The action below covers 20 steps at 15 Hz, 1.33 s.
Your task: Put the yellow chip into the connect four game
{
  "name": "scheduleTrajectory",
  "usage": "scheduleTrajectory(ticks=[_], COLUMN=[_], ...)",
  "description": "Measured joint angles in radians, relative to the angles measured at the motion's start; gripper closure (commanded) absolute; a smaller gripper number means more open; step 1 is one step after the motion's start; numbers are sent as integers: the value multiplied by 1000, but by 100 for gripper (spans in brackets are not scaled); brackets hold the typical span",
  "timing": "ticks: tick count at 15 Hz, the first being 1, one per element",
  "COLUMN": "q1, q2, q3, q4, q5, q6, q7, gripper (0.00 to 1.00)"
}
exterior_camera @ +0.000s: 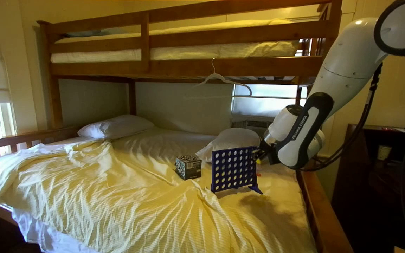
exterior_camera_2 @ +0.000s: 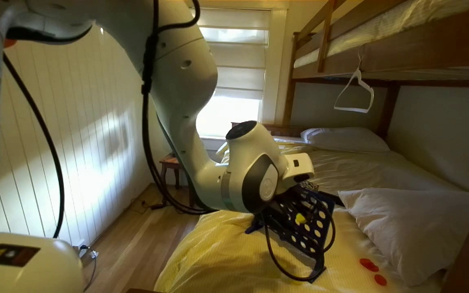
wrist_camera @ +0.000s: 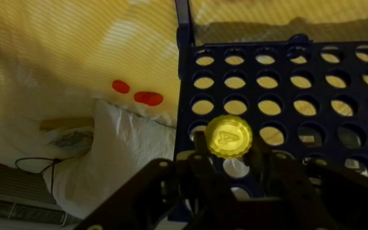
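As tool (wrist_camera: 228,142) pinches one yellow chip (wrist_camera: 228,136), three red chips (wrist_camera: 153,99) near one game board (wrist_camera: 287,120).

Wooden bunk bed (exterior_camera: 181,67), bright window (exterior_camera_2: 229,114).

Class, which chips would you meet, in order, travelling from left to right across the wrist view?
Lone red chip → overlapping pair of red chips → yellow chip, held in the tool.
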Motion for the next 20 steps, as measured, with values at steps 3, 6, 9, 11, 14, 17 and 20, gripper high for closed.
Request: scheduleTrajectory(ticks=[3,6,9,11,14,17,20], q1=[110,169,186,186,186,184,173], q2=[32,57,68,70,70,76,103], q3=[-91,-122,-125,-125,-125,-125,-125], q4=[-33,-64,-85,-85,-85,-81,-78], q5=[80,154,200,203,204,205,225], q6=[81,163,224,228,229,232,284], q7=[5,20,39,44,47,46,48], gripper=[90,90,65,65,90,90,90])
